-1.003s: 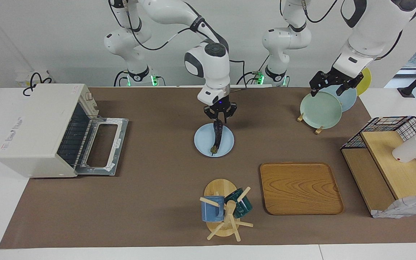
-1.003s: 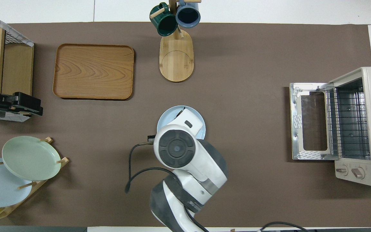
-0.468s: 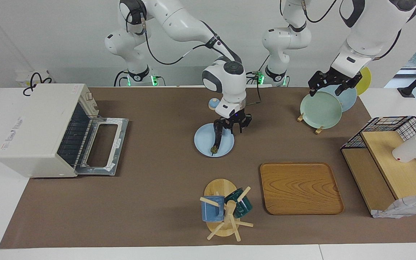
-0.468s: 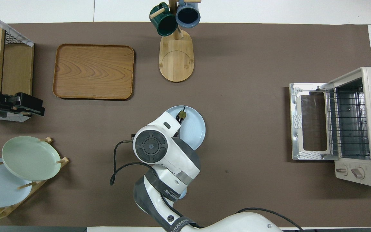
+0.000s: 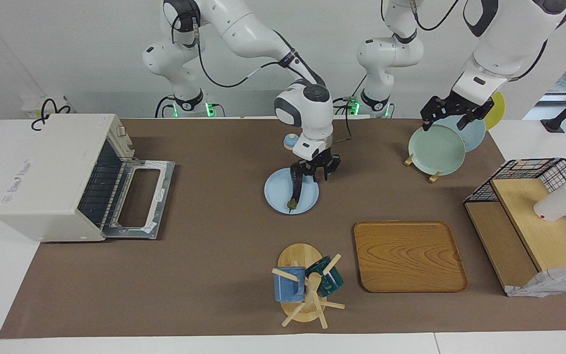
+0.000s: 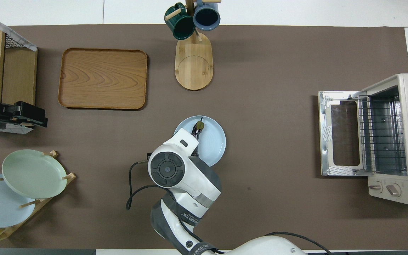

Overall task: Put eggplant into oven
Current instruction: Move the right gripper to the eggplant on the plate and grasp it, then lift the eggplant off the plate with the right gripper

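Observation:
The dark purple eggplant (image 5: 295,189) lies on a light blue plate (image 5: 275,194) in the middle of the table, its stem end pointing away from the robots. In the overhead view only its stem end (image 6: 199,125) shows past the right arm's wrist, on the plate (image 6: 214,141). My right gripper (image 5: 314,176) is low over the plate's edge nearer to the robots, beside the eggplant's end, fingers apart. The cream oven (image 5: 47,172) stands at the right arm's end of the table, its door (image 5: 140,199) folded down flat; it also shows in the overhead view (image 6: 398,138). My left gripper (image 5: 452,115) waits high up between the plate rack and the shelf.
A mug tree (image 5: 305,285) with a blue and a green mug and a wooden tray (image 5: 408,255) lie farther from the robots than the plate. A rack with a green plate (image 5: 435,150) and a wire-and-wood shelf (image 5: 533,226) stand at the left arm's end.
My right gripper has come down from above the eggplant, turned at the wrist and shifted slightly toward the left arm's end. The eggplant and the left arm have not moved.

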